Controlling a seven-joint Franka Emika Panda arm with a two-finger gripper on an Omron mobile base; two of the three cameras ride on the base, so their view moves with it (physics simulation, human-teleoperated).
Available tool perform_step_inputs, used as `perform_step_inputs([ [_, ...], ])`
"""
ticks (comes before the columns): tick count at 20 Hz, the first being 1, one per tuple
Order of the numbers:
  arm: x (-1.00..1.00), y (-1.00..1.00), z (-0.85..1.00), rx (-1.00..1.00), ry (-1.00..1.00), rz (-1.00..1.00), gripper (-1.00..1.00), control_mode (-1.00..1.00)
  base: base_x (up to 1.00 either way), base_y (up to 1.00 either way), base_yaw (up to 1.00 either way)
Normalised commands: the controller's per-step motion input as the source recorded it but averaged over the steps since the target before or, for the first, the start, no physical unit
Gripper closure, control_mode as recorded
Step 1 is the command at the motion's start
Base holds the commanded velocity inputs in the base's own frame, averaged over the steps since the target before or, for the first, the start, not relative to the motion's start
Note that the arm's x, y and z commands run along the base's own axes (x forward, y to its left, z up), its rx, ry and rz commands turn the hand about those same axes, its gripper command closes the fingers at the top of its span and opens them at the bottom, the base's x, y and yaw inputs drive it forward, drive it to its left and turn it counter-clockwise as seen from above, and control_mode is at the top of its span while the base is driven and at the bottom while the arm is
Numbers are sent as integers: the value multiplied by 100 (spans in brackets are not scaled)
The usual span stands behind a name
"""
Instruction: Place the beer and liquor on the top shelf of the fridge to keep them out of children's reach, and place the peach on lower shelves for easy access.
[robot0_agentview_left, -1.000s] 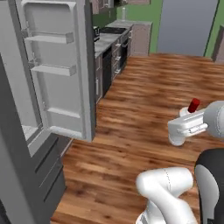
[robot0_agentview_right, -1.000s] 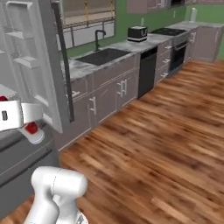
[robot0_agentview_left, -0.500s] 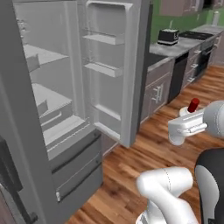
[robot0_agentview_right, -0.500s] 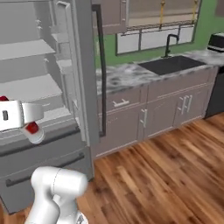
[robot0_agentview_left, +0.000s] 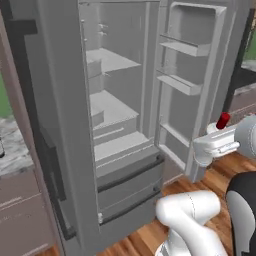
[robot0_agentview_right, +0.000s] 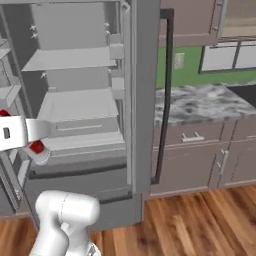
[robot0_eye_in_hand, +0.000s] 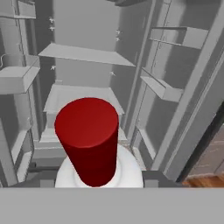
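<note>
I count one fridge (robot0_agentview_right: 140, 90), standing open, and one liquor (robot0_eye_in_hand: 94, 148) bottle with a single red cap. Inside the fridge I see one thin top shelf (robot0_eye_in_hand: 85, 54) and two lower shelves (robot0_agentview_right: 80, 106) with boxy fronts. The open door carries three bins (robot0_agentview_left: 182, 82). I make out several black bar handles (robot0_agentview_right: 167, 95).

Red-capped liquor (robot0_eye_in_hand: 89, 144) before open fridge (robot0_eye_in_hand: 131, 65)

Our arm (robot0_agentview_left: 187, 215) is smooth, glossy white, built of rounded tubular links, with a dark, near-black joint (robot0_agentview_left: 242, 212) at the lower right. Our white, blocky hand (robot0_agentview_right: 15, 132) carries a small dark mark.
</note>
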Motion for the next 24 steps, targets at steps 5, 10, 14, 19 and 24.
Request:
perform_step_inputs([
  [5,0,0,0,0,0,0,100,100,67,-16,31],
  [10,0,0,0,0,0,0,100,100,58,-45,23],
  [14,0,0,0,0,0,0,100,100,49,-19,27],
  [19,0,0,0,0,0,0,100,100,43,0,28],
  [24,0,0,0,0,0,0,100,100,41,3,26],
])
